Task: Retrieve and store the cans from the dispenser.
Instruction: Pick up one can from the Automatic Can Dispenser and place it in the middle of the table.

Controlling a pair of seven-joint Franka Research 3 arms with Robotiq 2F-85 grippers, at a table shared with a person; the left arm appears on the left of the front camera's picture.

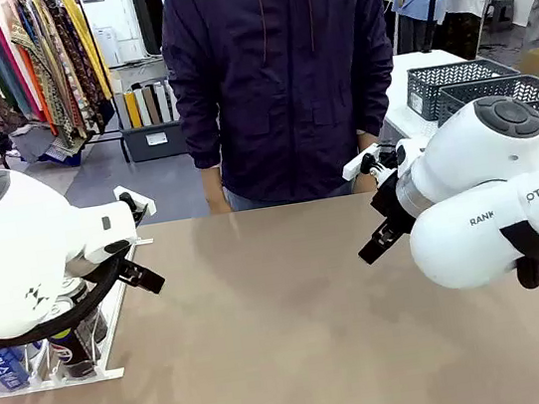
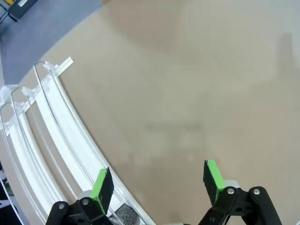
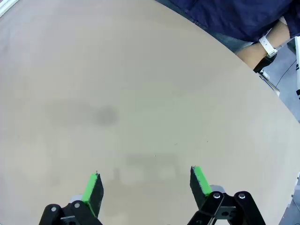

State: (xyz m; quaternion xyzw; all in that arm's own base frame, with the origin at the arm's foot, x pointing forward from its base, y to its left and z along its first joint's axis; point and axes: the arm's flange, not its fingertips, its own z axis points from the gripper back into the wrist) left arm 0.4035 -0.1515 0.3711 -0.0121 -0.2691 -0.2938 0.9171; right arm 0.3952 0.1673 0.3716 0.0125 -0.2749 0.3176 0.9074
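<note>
The dispenser [image 1: 108, 335] lies at the table's near left, a flat white rack with long rails, mostly hidden behind my left arm. In its front end stand a blue-and-white can [image 1: 7, 368] and a black can [image 1: 70, 353]. My left gripper [image 1: 145, 277] hangs just right of the rack. In the left wrist view the left gripper [image 2: 157, 176] is open over bare table, with the dispenser's rails [image 2: 51, 126] curving along the left. My right gripper [image 1: 380, 237] is at the table's right. In its wrist view the right gripper [image 3: 146, 180] is open and holds nothing.
A person in a dark jacket [image 1: 282, 80] stands at the far edge, one hand with a white watch [image 3: 268, 45] by the table. Two dark grey lattice baskets [image 1: 495, 90] sit on a side table at the back right. The tan tabletop [image 1: 286, 320] lies between the arms.
</note>
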